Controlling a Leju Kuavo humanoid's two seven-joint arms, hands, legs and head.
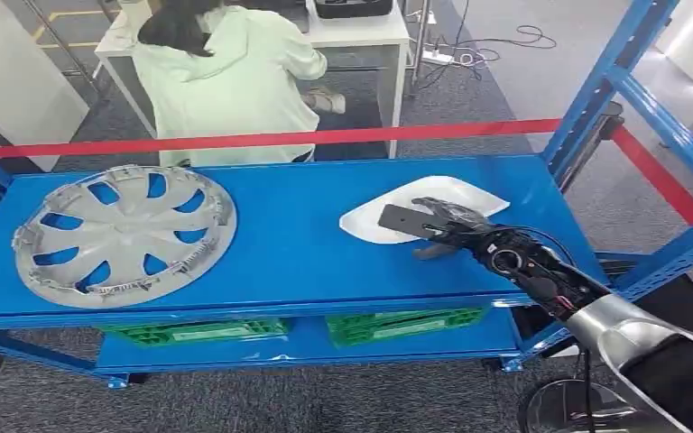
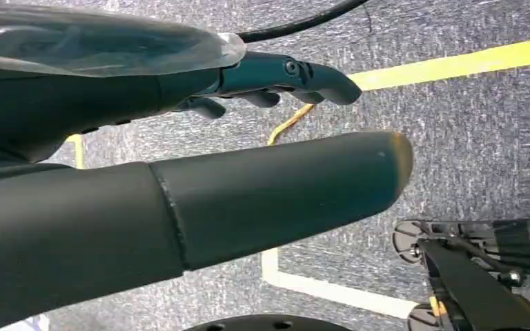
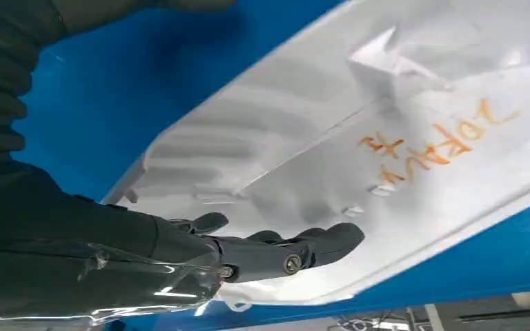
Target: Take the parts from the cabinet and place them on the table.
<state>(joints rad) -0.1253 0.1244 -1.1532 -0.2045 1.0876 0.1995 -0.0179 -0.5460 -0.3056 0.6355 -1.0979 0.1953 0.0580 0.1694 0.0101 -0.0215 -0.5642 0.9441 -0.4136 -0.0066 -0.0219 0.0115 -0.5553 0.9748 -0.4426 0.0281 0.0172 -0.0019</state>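
Observation:
A white plastic part (image 1: 456, 193) with orange writing on it (image 3: 414, 148) lies on the right side of the blue top shelf (image 1: 298, 244). My right hand (image 1: 447, 225) reaches over its near rim. The fingers (image 3: 303, 249) stretch across the part's inner face, and no closed grip shows. A grey wheel cover (image 1: 122, 234) lies flat at the left end of the same shelf, far from either hand. My left hand (image 2: 200, 200) hangs over grey carpet, fingers apart and holding nothing.
Blue rack uprights (image 1: 595, 99) rise at the right. Green crates (image 1: 397, 323) sit on the lower shelf. Red tape (image 1: 262, 140) runs behind the rack. Beyond it a person in a pale green top (image 1: 226, 81) sits at a white desk (image 1: 361, 32).

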